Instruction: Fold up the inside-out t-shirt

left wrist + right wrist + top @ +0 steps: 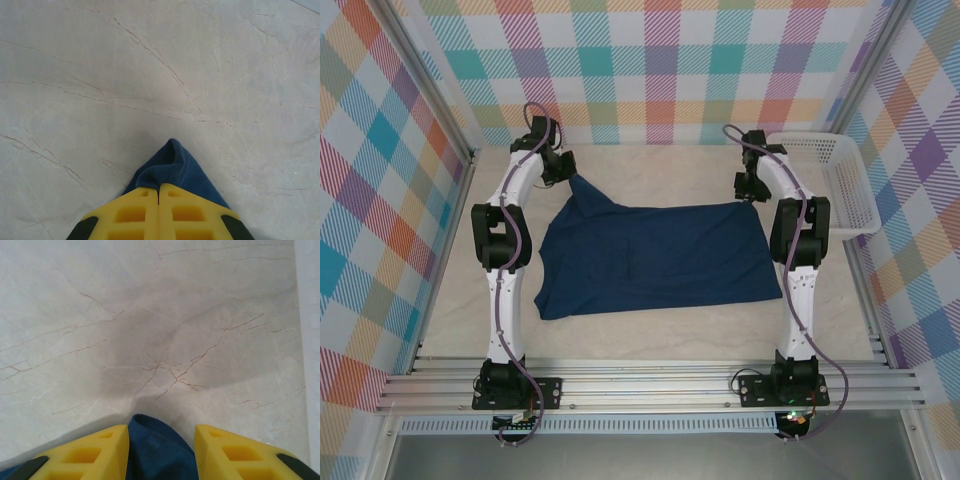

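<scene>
Two blocky yellow left fingers [132, 215] are pressed flush together, pinching a pointed corner of the inside-out t-shirt [660, 255], which is soft navy cotton. The right fingers [90, 452], of the same hollow-celled yellow plastic, stand partly apart, closing on a thicker rounded fold that fills their gap. Beyond them the shirt spreads as a rumpled rectangle mid-frame on the pale, veined, marble-look desk [650, 325]. A white lattice basket [845, 190] sits at the right.

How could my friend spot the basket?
Start at the pale marbled table between the colourful checked walls. Look to its far right side, just past the right arm. The white plastic lattice basket stands there, the one pale thing with holes, unlike the spread dark navy t-shirt.
</scene>
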Motion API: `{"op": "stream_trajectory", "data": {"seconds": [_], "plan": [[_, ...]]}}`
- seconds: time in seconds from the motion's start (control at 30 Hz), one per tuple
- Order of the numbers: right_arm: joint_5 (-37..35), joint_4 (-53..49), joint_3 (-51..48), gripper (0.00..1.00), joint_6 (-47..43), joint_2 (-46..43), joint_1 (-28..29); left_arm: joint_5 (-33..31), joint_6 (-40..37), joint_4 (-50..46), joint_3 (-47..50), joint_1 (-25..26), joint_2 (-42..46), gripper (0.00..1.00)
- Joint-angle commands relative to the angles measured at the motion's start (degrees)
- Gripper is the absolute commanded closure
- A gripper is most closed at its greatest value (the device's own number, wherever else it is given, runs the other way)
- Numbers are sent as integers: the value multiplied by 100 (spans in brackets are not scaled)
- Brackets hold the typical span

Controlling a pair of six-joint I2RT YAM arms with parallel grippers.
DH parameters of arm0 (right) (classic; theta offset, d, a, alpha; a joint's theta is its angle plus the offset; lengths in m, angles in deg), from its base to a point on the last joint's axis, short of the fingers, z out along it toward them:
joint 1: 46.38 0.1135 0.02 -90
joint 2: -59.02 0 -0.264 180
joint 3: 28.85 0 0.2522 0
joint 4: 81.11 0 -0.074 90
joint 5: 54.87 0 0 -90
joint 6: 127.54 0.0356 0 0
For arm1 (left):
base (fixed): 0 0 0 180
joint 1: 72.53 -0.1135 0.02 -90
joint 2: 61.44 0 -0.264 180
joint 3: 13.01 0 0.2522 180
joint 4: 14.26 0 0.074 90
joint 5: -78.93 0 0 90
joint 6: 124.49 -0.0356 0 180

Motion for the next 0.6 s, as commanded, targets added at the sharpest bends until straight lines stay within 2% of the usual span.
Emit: {"op": "stream_trajectory", "data": {"seconds": [0.0,0.13,0.37,0.57], "plan": [[102,-267,145,63,93,219,-17,-25,-94,-5,66,-45,350,100],[281,-216,-48,65,153,190,-23,-25,-92,-5,66,-56,341,100],[180,-238,88,84,95,240,-42,-19,-84,1,67,-58,323,100],[110,-280,503,94,-45,322,-43,-7,-84,7,59,-66,362,100]]}}
